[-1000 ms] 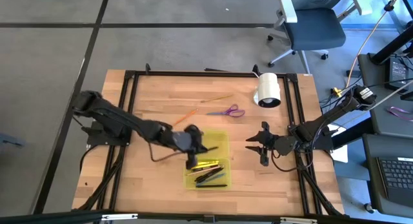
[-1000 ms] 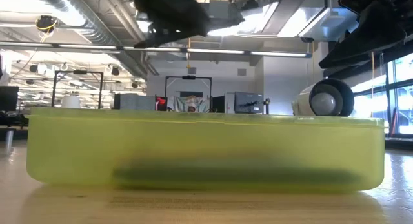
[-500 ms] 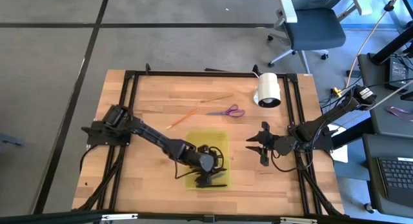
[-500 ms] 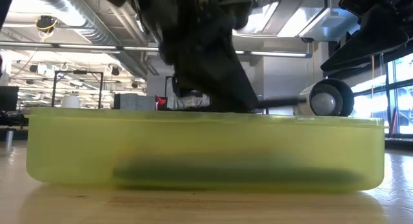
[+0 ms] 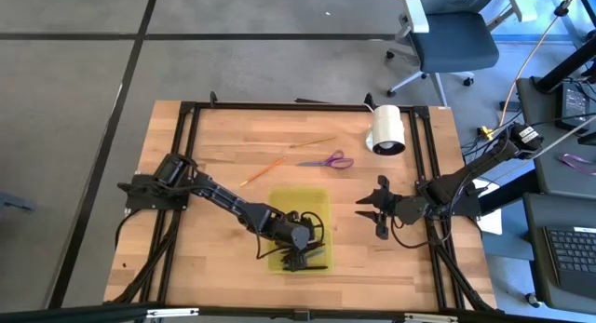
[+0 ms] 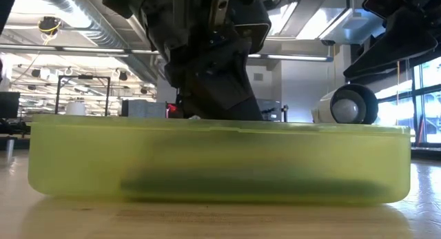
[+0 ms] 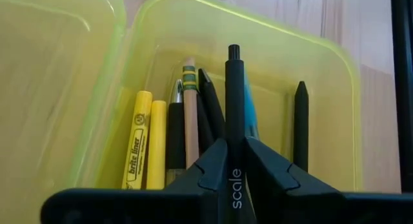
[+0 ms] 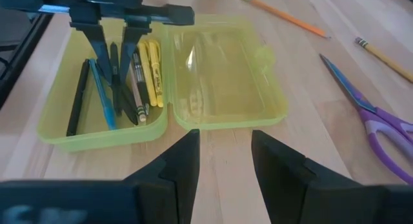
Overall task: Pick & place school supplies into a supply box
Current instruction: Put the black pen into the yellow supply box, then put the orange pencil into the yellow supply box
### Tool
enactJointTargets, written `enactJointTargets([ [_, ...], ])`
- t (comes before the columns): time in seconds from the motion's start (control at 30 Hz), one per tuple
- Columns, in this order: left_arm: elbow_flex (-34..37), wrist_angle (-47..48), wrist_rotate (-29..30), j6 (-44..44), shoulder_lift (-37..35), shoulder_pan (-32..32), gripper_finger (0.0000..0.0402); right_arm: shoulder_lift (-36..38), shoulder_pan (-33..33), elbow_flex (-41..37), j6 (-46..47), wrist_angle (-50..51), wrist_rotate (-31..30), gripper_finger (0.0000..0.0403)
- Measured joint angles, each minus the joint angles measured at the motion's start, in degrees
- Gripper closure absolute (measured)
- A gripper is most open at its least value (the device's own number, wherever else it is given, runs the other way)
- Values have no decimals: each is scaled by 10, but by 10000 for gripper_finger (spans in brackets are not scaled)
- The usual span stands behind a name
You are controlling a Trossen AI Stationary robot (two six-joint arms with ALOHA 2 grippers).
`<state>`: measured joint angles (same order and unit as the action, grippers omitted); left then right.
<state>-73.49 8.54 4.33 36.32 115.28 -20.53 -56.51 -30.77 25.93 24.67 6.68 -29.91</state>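
Observation:
The yellow-green supply box [image 5: 303, 211] lies open on the table. Its near half [image 8: 58, 130] holds yellow highlighters [image 7: 147, 146], a pencil and several dark pens. Its far half [image 8: 226, 75] holds nothing. My left gripper [image 5: 298, 250] is low over the near half, shut on a black pen [image 7: 233, 101]. It also shows in the right wrist view [image 8: 115, 40] and the low view [image 6: 213, 80]. My right gripper [image 5: 369, 213] is open and empty to the right of the box. Purple scissors [image 5: 328, 160], an orange pencil [image 5: 265, 168] and a wood pencil [image 5: 317, 141] lie on the table beyond the box. My left gripper pinches the black pen's shaft [image 7: 233, 161] between its two fingers [image 7: 213, 164]. The pen runs along the fingers and sticks out past their tips. The fingers slant down into the box's near half. Whether the pen's free end [image 7: 233, 53] touches the pens below, I cannot tell.
A white cylindrical lamp [image 5: 388, 129] lies at the table's far right. Black frame rails [image 5: 186, 155] run along the table's sides. Bare wood [image 5: 214, 239] shows left of the box and between the box and my right gripper.
My left gripper has gone from the box's far left corner toward the table's near edge and down into the box's near half, and has slowed there. In the low view it now stands just above the box's rim.

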Motion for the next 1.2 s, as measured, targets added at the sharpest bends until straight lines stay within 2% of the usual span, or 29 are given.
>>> enactJointTargets([
  [0.37, 0, 11, 2, 28, -2, 3, 312, 0, 0, 0, -1, 22, 0, 259],
  [0.57, 0, 46, 4, 18, -67, 19, 283, 0, 0, 0, 3, 22, 0, 259],
  [0.63, 0, 85, 26, 1, -97, 27, 274, 0, 0, 0, 3, 21, 0, 259],
  [0.93, 0, 308, 195, -24, -250, 76, 229, 0, 0, 0, 6, 20, 0, 259],
  [1.2, 0, 346, 244, -99, -333, 95, 210, 0, 0, 0, 7, 17, -21, 259],
])
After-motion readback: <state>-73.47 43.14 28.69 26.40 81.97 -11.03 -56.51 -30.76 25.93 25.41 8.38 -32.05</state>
